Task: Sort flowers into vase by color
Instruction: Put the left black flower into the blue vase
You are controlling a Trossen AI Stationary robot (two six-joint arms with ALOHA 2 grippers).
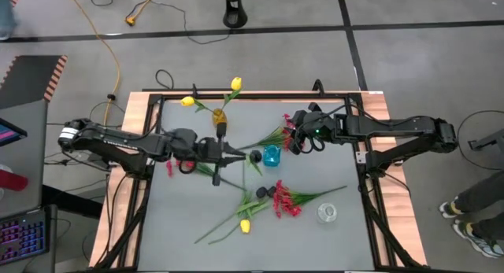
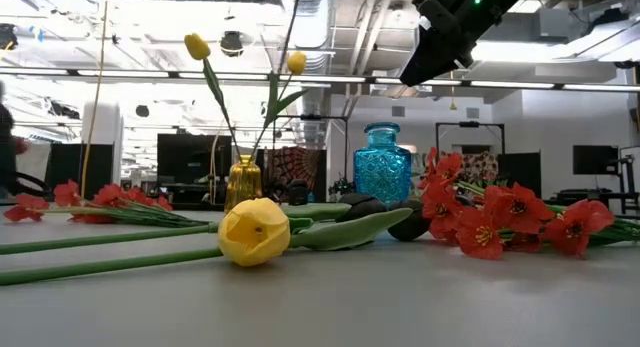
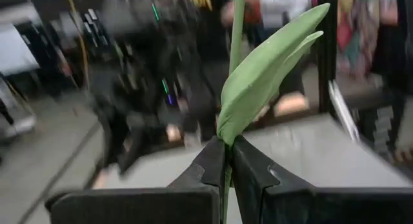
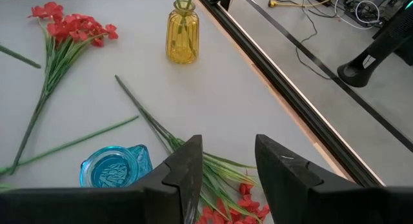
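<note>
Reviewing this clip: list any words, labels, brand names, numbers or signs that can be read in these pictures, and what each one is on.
None can be read in any view.
The yellow vase, the blue vase and the clear vase show no label.
The table has no markings.
Screens and shapes in the room behind the table in the low view are too small and dim to show any text.
The left wrist view's background is too blurred to read.

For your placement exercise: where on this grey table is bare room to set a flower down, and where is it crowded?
Bare: the grey table strip along the left arm's edge, and the patch right of the clear glass vase. Crowded: the middle, between the amber glass vase, the blue glass vase and the loose yellow tulip, where stems cross.
</note>
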